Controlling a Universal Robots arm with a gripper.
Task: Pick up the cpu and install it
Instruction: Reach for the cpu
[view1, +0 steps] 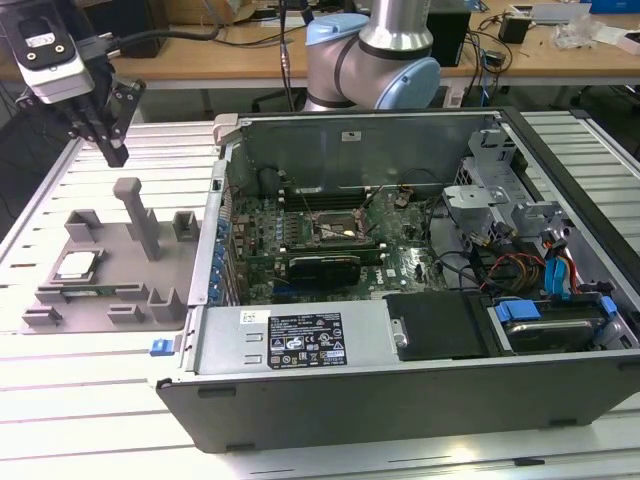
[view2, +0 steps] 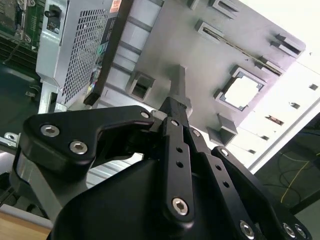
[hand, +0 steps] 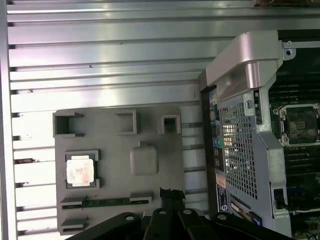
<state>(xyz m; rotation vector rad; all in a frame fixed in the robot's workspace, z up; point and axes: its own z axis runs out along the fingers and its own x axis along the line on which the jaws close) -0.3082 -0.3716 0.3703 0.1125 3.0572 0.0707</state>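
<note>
Item: cpu (view1: 75, 265), one. It lay flat, metal top up, in a square pocket of the grey tray (view1: 110, 290) on the desk (view1: 80, 400). Corner blocks kept it square to the tray, probably so it could be found and lifted cleanly. Being square, it had no long axis; its edges ran parallel to the tray's.

Gripper (view1: 117, 152): it hung above the tray, well apart from the cpu, fingers drawn together on nothing.

Socket (view1: 335, 225): in the computer case (view1: 350, 400) beside the tray, looked unfilled

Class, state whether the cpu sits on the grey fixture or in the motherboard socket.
On the grey fixture: the cpu lies flat in its recess, outside the computer case.
</note>
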